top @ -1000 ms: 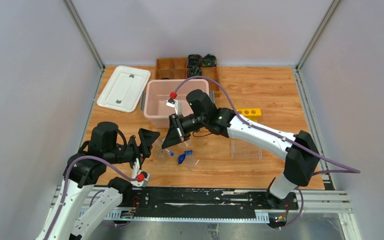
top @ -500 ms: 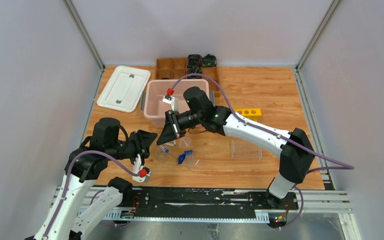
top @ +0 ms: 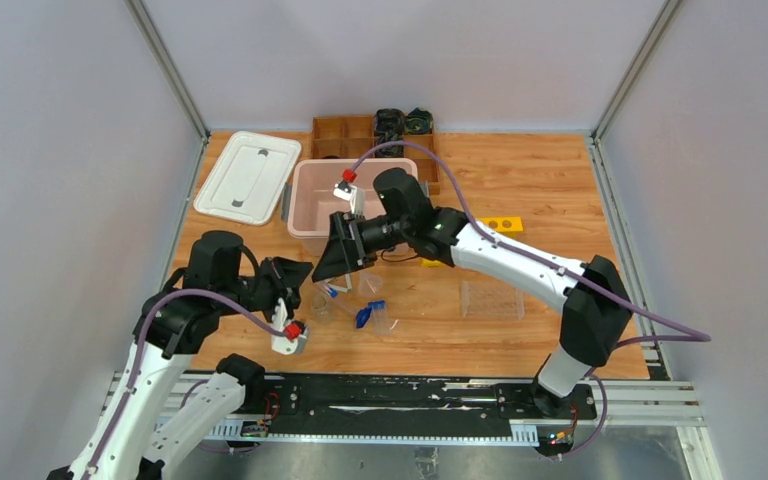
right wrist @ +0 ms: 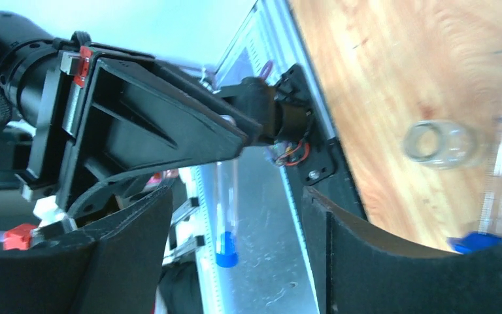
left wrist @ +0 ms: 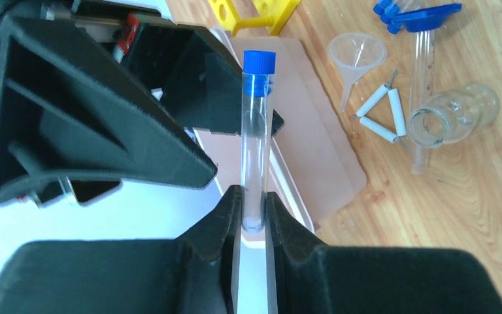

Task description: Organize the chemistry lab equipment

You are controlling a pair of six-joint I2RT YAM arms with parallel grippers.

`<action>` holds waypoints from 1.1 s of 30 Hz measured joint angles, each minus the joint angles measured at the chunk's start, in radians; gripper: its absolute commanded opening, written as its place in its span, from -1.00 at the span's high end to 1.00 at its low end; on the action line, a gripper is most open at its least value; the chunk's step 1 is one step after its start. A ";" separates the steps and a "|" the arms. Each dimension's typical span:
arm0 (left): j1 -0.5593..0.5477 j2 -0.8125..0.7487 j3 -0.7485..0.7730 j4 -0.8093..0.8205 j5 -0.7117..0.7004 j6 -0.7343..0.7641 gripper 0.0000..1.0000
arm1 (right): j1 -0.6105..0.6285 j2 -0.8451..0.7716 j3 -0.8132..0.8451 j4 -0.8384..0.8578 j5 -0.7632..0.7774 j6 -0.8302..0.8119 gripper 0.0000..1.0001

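Observation:
My left gripper is shut on the bottom end of a clear tube with a blue cap, held above the table. My right gripper is open around the capped end of that tube, its fingers apart from it. In the top view the left gripper and the right gripper meet in front of the pink bin. On the wood lie a clear funnel, a white triangle, a little beaker, another tube and a blue piece.
A white lid lies left of the bin. A wooden organizer stands at the back. A yellow rack and a clear tray sit under the right arm. The loose glassware lies just below both grippers.
The left gripper closed on the tube's bottom end. The right gripper, shut on the tube before, has opened and let it go.

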 measured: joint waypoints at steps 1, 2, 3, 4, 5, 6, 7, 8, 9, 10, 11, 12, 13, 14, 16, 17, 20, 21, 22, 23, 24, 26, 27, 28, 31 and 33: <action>0.000 0.003 0.000 0.013 -0.003 -0.037 1.00 | -0.012 -0.005 0.000 -0.010 0.013 -0.008 -0.57; 0.000 0.008 0.000 0.035 -0.008 -0.098 1.00 | -0.031 -0.018 0.000 -0.030 0.034 -0.016 -0.59; 0.000 0.014 -0.001 0.061 -0.012 -0.166 1.00 | -0.048 -0.030 0.000 -0.044 0.058 -0.025 -0.60; 0.000 0.021 0.000 0.091 -0.019 -0.242 1.00 | -0.067 -0.050 0.000 -0.063 0.091 -0.039 -0.61; 0.000 0.030 0.000 0.123 -0.027 -0.324 1.00 | -0.085 -0.080 0.000 -0.089 0.136 -0.057 -0.61; 0.000 0.043 0.000 0.161 -0.040 -0.425 1.00 | -0.097 -0.098 0.000 -0.100 0.163 -0.066 -0.61; 0.000 0.055 0.000 0.190 -0.051 -0.505 1.00 | -0.108 -0.132 0.000 -0.115 0.210 -0.081 -0.61; 0.000 0.071 0.000 0.223 -0.066 -0.607 1.00 | -0.113 -0.171 -0.003 -0.124 0.256 -0.092 -0.61; 0.000 0.085 0.000 0.259 -0.085 -0.718 1.00 | -0.114 -0.211 -0.011 -0.124 0.294 -0.099 -0.60; 0.000 0.093 0.000 0.284 -0.098 -0.803 1.00 | -0.113 -0.254 -0.026 -0.111 0.326 -0.104 -0.60; 0.000 0.103 -0.001 0.311 -0.105 -0.895 1.00 | -0.113 -0.293 -0.046 -0.098 0.352 -0.108 -0.60; 0.000 0.111 -0.004 0.343 -0.109 -0.993 1.00 | -0.108 -0.343 -0.074 -0.079 0.384 -0.111 -0.60; 0.000 0.112 -0.011 0.377 -0.111 -1.094 1.00 | -0.103 -0.373 -0.091 -0.068 0.409 -0.114 -0.60; 0.000 0.111 -0.016 0.401 -0.111 -1.173 1.00 | -0.097 -0.398 -0.105 -0.057 0.436 -0.118 -0.61; 0.000 0.106 -0.026 0.454 -0.110 -1.332 1.00 | -0.074 -0.422 -0.119 -0.043 0.497 -0.132 -0.61; 0.000 0.106 -0.027 0.475 -0.107 -1.402 1.00 | -0.058 -0.420 -0.119 -0.042 0.524 -0.140 -0.60; 0.000 0.110 -0.027 0.538 -0.088 -1.572 1.00 | -0.015 -0.393 -0.118 -0.044 0.581 -0.161 -0.60; 0.000 0.112 -0.027 0.551 -0.081 -1.608 1.00 | -0.006 -0.381 -0.117 -0.045 0.594 -0.166 -0.59; 0.000 0.114 -0.027 0.564 -0.074 -1.641 1.00 | 0.005 -0.366 -0.116 -0.048 0.608 -0.171 -0.59; 0.000 0.116 -0.027 0.573 -0.070 -1.666 1.00 | 0.013 -0.353 -0.116 -0.050 0.618 -0.174 -0.57; 0.000 0.117 -0.027 0.582 -0.066 -1.689 1.00 | 0.022 -0.336 -0.113 -0.052 0.630 -0.177 -0.56; 0.000 0.118 -0.027 0.591 -0.060 -1.717 1.00 | 0.032 -0.312 -0.099 -0.060 0.647 -0.184 -0.53; 0.000 0.118 -0.027 0.593 -0.058 -1.727 1.00 | 0.038 -0.297 -0.085 -0.065 0.657 -0.189 -0.51; 0.000 0.118 -0.027 0.594 -0.057 -1.736 1.00 | 0.043 -0.285 -0.072 -0.066 0.667 -0.193 -0.50; 0.000 0.118 -0.027 0.594 -0.053 -1.752 1.00 | 0.051 -0.257 -0.032 -0.071 0.691 -0.198 -0.44; 0.000 0.117 -0.033 0.594 -0.051 -1.763 1.00 | 0.053 -0.243 -0.008 -0.072 0.704 -0.200 -0.37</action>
